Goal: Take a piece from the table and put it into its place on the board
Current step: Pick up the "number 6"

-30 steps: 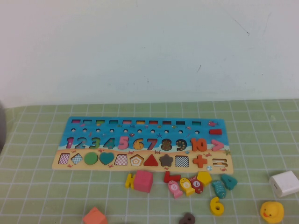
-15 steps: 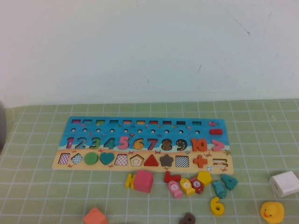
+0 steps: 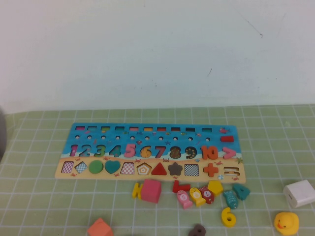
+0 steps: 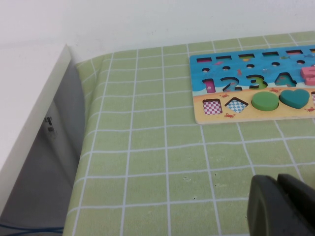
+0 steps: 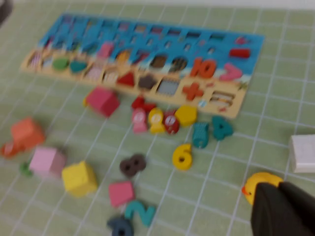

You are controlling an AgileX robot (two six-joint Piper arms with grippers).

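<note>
The yellow numeral 6 (image 3: 228, 217) lies flat on the green mat, in front of the board's right end; it also shows in the right wrist view (image 5: 182, 156). The board (image 3: 214, 137) lies across the middle of the mat, and its 6 place (image 3: 145, 151) is between the pink 5 and the 7. My right gripper (image 5: 283, 189) is shut and empty, above the yellow duck (image 5: 256, 185), to the right of the 6. My left gripper (image 4: 276, 179) is shut and empty over bare mat, in front of the board's left end (image 4: 199, 115). Neither gripper shows in the high view.
Loose pieces lie in front of the board: a pink cube (image 3: 150, 191), fish pieces (image 3: 197, 195), a yellow pentagon (image 3: 214, 187), teal pieces (image 3: 240, 191), an orange block (image 3: 100, 228). A white box (image 3: 299, 193) and the duck (image 3: 286, 223) are at the right. A grey-white panel (image 4: 34, 147) borders the left.
</note>
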